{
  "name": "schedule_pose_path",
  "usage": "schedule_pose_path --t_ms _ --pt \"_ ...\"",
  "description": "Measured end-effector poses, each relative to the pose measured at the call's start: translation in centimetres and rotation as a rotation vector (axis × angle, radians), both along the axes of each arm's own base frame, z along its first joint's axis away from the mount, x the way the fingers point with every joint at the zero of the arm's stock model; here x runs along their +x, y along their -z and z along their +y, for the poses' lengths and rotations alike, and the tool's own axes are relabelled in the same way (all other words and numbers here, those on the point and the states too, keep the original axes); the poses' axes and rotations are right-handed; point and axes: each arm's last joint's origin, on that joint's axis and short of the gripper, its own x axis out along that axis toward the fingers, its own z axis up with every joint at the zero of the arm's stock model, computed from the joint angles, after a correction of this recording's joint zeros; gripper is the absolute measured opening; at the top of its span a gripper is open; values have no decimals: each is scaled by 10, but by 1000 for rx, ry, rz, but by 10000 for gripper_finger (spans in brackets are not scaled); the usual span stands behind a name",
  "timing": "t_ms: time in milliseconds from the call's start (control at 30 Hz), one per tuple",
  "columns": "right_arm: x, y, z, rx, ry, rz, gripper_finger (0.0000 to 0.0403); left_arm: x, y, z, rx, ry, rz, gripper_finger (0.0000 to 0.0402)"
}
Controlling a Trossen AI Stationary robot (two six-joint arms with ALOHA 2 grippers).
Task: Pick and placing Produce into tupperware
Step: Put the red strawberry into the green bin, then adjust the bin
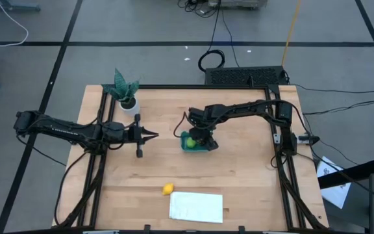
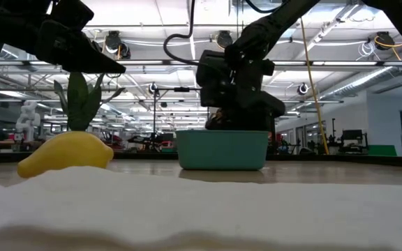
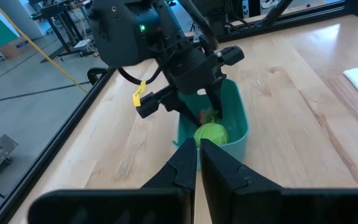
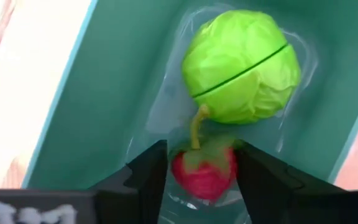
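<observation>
The teal tub (image 1: 198, 144) stands mid-table, and the low view shows the tub (image 2: 222, 150) side-on. The round lime-green piece (image 4: 241, 65) lies on its floor. My right gripper (image 4: 202, 171) reaches down into the tub and is open around the small red piece (image 4: 204, 173), right beside the green one. The yellow lemon-like piece (image 1: 167, 189) lies on the bare wood near the table's near edge. My left gripper (image 1: 149, 136) hovers left of the tub, shut, pointing toward it. My right gripper has the red piece between its open fingers, not yet gripped, just below its green leafy top. The fingers come from above, pointing down into the tub. The piece sits low in the tub next to the lime-green one; I cannot tell whether it touches the floor.
A potted plant (image 1: 125, 92) stands at the table's far left. A flat white sheet (image 1: 196, 207) lies at the near edge, right of the lemon. Bare wood lies between the tub and the lemon. A black metal frame (image 1: 284, 156) borders the table.
</observation>
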Motion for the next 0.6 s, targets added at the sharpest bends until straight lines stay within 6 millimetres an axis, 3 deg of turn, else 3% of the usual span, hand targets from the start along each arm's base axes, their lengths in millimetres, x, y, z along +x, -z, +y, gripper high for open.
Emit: schedule_pose_path --t_ms 233,600 --pt "1 0 0 11 37 6 210 0 0 0 0 0 0 26" --pt "2 -4 8 -84 33 10 215 0 0 0 -2 0 0 26"
